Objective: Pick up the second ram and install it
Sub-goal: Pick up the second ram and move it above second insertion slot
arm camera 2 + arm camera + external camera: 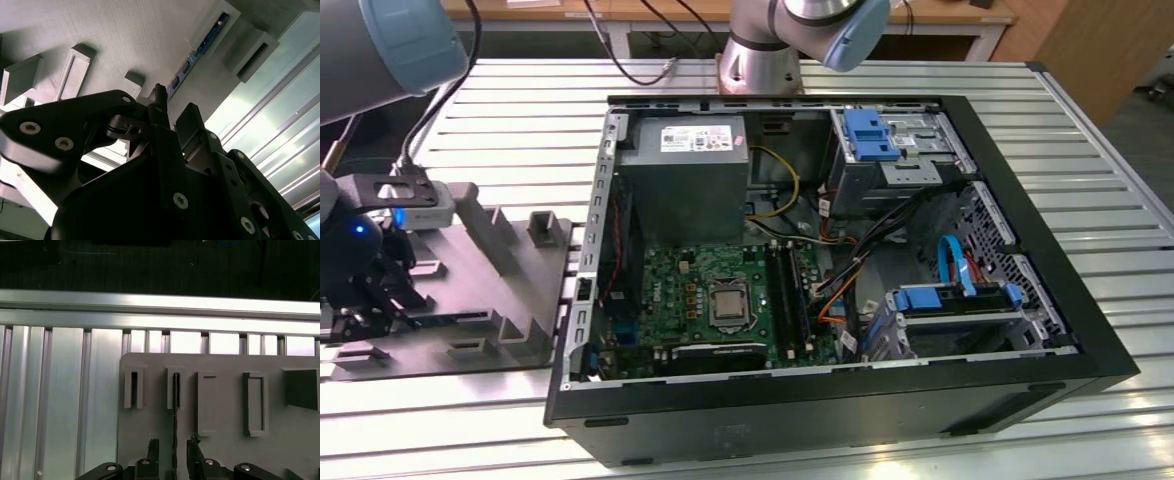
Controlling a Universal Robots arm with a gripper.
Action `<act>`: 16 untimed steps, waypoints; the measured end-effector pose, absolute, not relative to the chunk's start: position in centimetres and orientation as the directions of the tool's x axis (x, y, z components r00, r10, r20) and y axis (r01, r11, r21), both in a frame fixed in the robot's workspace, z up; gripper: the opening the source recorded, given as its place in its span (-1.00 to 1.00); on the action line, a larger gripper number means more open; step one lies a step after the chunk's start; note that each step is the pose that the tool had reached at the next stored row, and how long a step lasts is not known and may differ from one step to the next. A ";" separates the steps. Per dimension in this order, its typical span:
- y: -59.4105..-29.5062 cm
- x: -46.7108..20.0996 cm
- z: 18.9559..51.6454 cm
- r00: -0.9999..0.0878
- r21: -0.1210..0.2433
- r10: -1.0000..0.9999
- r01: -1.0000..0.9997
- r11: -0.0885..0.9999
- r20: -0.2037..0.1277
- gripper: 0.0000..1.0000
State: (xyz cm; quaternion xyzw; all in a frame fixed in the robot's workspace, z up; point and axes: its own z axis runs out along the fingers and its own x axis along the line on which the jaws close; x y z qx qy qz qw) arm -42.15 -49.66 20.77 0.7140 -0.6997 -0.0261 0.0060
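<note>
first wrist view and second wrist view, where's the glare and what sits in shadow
In the first wrist view, glare bleaches the table slats and rail, the band above them is near black, and the grey tray is evenly lit with shadowed slots; in the second wrist view, the tool is a near-black mass beside glaring table slats.

Black computer case (854,400) lying open on slatted aluminium table (1067,120), motherboard (687,285) and power supply (680,190) inside. Grey tray (480,360) with upright posts beside it, toward the exterior view's left.
</note>
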 end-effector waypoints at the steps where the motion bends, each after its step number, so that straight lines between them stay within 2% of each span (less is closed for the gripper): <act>1: -49.7 -42.2 20.6 0.021 0.045 -0.999 -0.999 -0.022 -0.029 -0.29; 16: -49.3 -42.5 19.8 0.070 0.041 -0.997 -0.997 -0.071 -0.029 -0.29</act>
